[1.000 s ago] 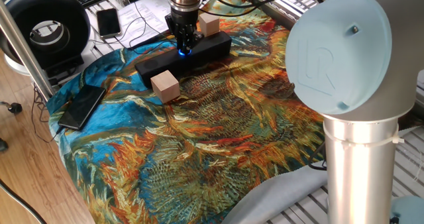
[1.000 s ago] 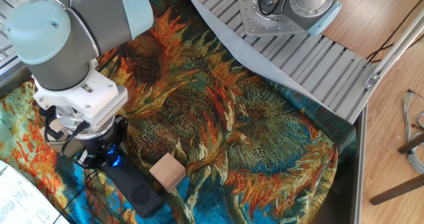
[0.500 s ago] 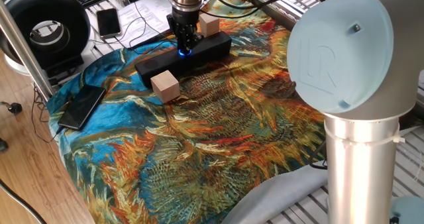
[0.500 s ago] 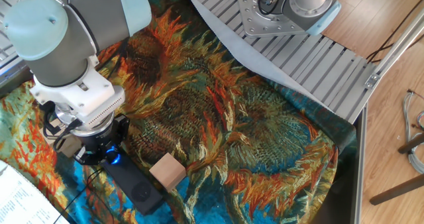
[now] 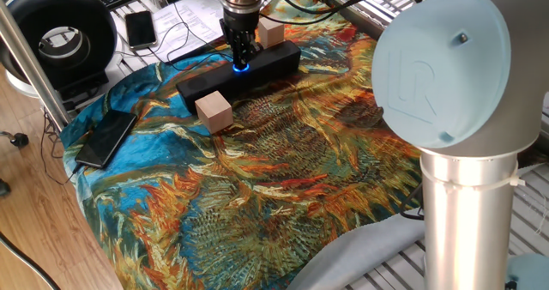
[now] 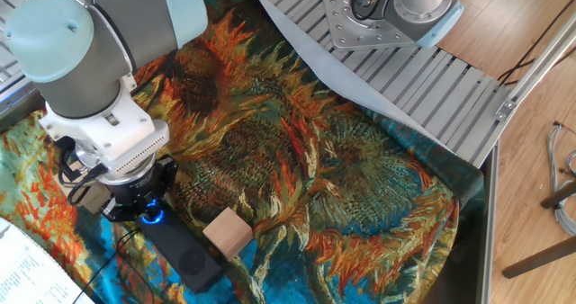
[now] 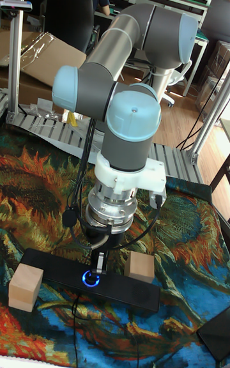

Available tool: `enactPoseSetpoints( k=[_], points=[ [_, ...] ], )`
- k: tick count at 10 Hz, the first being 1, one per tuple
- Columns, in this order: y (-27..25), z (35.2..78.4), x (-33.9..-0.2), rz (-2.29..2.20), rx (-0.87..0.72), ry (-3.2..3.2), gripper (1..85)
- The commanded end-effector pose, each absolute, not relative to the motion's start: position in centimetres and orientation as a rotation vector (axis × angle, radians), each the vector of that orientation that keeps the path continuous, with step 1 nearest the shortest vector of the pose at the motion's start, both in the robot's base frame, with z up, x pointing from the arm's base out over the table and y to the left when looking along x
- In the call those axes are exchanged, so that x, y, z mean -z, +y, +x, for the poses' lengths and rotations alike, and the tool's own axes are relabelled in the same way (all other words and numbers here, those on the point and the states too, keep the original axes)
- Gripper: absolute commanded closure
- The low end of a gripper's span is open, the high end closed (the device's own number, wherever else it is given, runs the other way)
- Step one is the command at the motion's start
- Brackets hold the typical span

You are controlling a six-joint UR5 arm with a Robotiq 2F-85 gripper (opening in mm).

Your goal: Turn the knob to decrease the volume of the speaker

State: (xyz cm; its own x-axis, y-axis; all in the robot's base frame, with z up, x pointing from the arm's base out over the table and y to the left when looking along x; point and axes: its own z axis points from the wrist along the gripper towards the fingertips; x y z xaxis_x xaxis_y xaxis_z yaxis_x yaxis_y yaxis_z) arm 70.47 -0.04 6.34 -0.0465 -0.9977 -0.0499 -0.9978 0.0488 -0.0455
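The speaker (image 5: 273, 61) is a long black bar lying across the sunflower cloth, also seen in the other fixed view as the speaker (image 6: 185, 253) and in the tall view as the speaker (image 7: 51, 270). Its knob (image 5: 238, 67) glows blue at the bar's middle. My gripper (image 5: 240, 60) comes straight down onto it, fingers drawn close together and shut on the knob (image 7: 89, 280). In the other fixed view the gripper's black body hides its fingers; the blue glow of the knob (image 6: 153, 218) shows.
One tan wooden cube (image 5: 214, 111) sits just in front of the speaker, another cube (image 5: 271, 31) just behind it. A flat black phone (image 5: 106, 137) lies at the cloth's left edge. A black fan (image 5: 60, 37), papers and cables crowd the far left.
The gripper has rotated about its vertical axis while staying on the knob; the fingers look narrower from the side. The speaker and cubes have not moved.
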Motion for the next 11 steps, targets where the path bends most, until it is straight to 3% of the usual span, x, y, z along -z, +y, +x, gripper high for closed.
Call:
enactPoseSetpoints(
  k=[1, 2, 3, 11],
  points=[
    [-0.5, 70.04, -6.2, -2.164, -0.013, 2.211, 57.0],
    [-0.65, 69.35, -6.03, -2.208, -0.039, 2.203, 48.0],
    [-1.07, 69.34, -6.06, -2.242, -0.021, 2.186, 46.3],
    [-0.59, 69.59, -6.78, -2.251, -0.02, 2.171, 44.7]
  ],
)
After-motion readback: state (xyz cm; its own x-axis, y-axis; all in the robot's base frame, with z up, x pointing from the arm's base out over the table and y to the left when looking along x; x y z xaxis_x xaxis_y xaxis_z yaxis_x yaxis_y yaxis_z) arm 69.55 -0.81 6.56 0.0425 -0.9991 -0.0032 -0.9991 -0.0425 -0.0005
